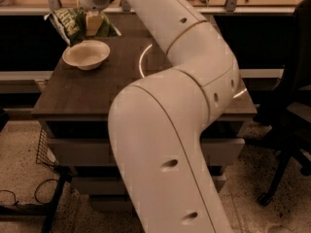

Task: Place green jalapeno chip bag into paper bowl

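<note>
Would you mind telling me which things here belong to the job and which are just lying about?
Job in hand:
green jalapeno chip bag
paper bowl
gripper, holding the bag just behind the bowl

Lying about:
office chair, right
wire basket, under the table's left side
cable, on the floor

The crinkled green jalapeno chip bag (69, 23), with pale lettering, is tilted at the table's far left corner and pinched in the gripper (94, 24). Just in front of it, the round, shallow, cream-white paper bowl (86, 55) sits upright and holds nothing.
</note>
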Controlling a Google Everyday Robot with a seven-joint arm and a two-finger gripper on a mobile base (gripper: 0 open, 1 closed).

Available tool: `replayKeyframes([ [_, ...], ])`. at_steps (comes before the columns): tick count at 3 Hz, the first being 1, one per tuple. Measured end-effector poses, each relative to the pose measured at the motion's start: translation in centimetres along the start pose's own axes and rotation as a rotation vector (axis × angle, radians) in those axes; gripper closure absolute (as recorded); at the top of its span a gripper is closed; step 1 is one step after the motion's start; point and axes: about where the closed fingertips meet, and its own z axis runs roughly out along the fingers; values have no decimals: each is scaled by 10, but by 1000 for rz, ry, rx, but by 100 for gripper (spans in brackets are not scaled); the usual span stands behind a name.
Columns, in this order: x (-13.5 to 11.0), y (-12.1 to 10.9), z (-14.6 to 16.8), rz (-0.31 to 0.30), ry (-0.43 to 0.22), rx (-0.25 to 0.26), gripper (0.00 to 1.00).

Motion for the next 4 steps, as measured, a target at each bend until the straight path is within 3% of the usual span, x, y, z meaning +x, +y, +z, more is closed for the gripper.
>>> replayKeyframes([
  [1,-14,7,13,-27,12,-52,100],
  [3,-19,25,41,-26,59,-147,100],
  [4,-19,24,46,-26,60,-149,86],
])
